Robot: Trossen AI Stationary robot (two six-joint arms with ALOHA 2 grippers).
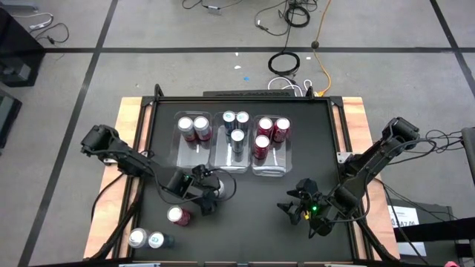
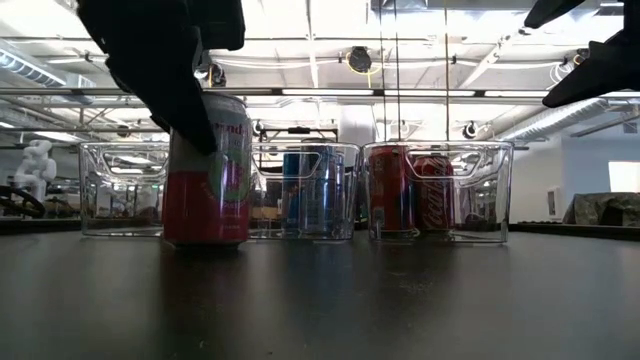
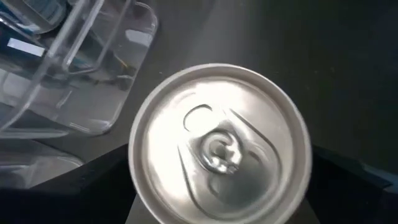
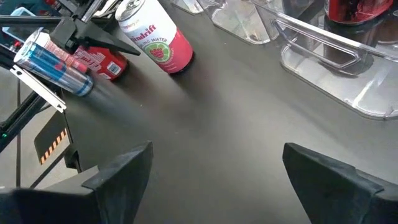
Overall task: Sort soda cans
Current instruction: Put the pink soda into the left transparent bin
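Observation:
A pink-red soda can (image 1: 178,215) stands upright on the dark table, left of centre; it also shows in the low view (image 2: 207,180) and the right wrist view (image 4: 158,37). My left gripper (image 1: 199,205) is open right at this can. In the left wrist view its two dark fingers (image 3: 99,177) stand on either side of the can's silver top (image 3: 217,146). Whether they touch the can cannot be told. My right gripper (image 1: 300,210) hangs open over bare table at the near right (image 4: 211,180), with nothing between its fingers.
Three clear bins stand side by side at the far middle: pink cans in the left one (image 1: 193,127), blue-silver cans in the middle one (image 1: 236,127), red cans in the right one (image 1: 269,135). Two more cans (image 1: 146,239) stand at the near left corner.

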